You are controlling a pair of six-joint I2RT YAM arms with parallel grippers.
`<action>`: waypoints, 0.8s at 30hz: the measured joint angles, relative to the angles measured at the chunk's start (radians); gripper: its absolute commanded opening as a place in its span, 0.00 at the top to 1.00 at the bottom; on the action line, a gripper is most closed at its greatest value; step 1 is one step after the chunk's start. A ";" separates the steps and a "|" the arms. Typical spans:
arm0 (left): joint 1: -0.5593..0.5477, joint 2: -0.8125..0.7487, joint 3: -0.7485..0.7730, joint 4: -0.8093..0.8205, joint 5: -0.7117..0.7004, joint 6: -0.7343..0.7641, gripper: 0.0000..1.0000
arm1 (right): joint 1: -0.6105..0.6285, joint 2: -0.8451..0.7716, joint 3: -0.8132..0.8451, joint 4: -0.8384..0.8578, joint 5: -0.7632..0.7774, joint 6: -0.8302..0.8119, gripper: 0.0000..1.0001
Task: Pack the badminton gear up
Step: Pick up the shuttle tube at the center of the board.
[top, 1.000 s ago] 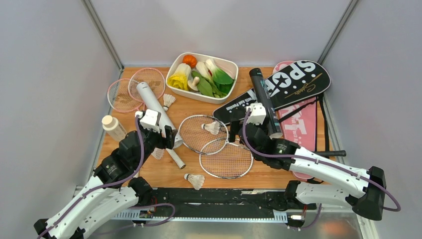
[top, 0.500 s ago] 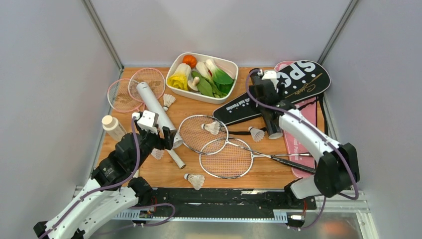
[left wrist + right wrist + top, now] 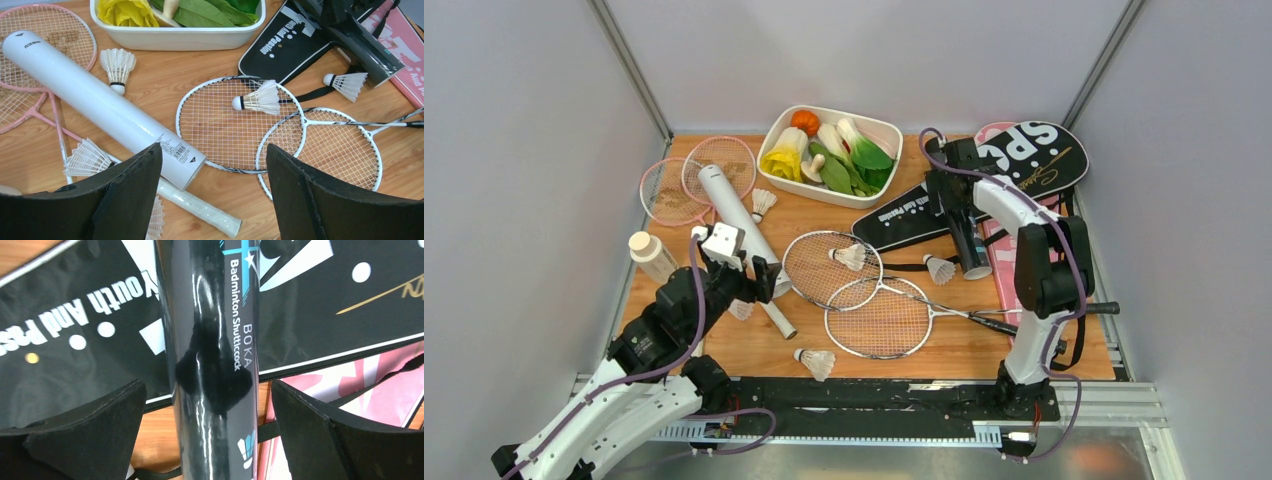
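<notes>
On the wooden tabletop point(image 3: 809, 215), the right gripper point(image 3: 207, 400) spreads its jaws astride the black shuttlecock tube point(image 3: 210, 315) at two o'clock; the left gripper point(image 3: 212, 165) has its jaws wide, empty.

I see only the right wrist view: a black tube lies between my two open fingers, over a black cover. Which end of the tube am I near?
Observer: In the top view, the right gripper is over the far part of the black tube. The other end lies nearer to the robot.
Operator: Is any shuttlecock close to that nearer end?
Observer: Yes, one shuttlecock lies right beside it, on its left.
Operator: And on the other side, is anything in my way?
Observer: No. The left gripper is open above the near end of the white tube, well away from you.
</notes>
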 measured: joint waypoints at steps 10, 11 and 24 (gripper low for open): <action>0.000 0.002 -0.005 0.006 0.000 0.000 0.18 | -0.025 0.143 0.055 -0.026 -0.010 -0.078 0.05; 0.000 0.002 -0.005 0.006 0.000 0.000 0.18 | -0.027 0.149 0.058 -0.026 -0.011 -0.081 0.07; 0.000 0.001 -0.003 -0.002 0.005 -0.024 0.19 | -0.038 0.171 0.113 -0.068 -0.014 -0.114 0.46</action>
